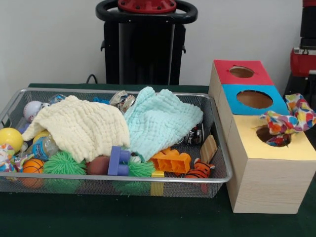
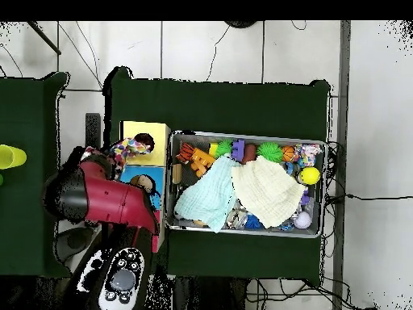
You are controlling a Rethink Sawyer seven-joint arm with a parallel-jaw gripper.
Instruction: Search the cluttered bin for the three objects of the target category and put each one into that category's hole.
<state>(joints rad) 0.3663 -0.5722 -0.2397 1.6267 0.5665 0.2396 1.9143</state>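
Wire bin (image 1: 217, 180): landmark, standing on the table (image 1: 98, 217). Inside it, two cloths lay side by side over the clutter, one cloth (image 1: 79, 126) left of centre, the other cloth (image 1: 160, 121) right of centre. Along the bin's front wall sat balls (image 1: 10, 138), a spiky toy (image 1: 63, 163) and building blocks (image 1: 170, 160). Cans, apparently, lay under the cloths. Just right of the bin stood a box (image 1: 266, 182) with three holes; a patterned cloth (image 1: 289, 121) hung in the nearest hole.

We see a cream cloth (image 1: 79, 126) beside a pale mint cloth (image 1: 160, 121); a multicoloured spotted cloth (image 1: 291, 118) on the yellow box top (image 1: 276, 148); blue (image 1: 254, 98) and red (image 1: 241, 72) tops behind; orange block (image 1: 170, 160); green spiky ball (image 1: 64, 164).
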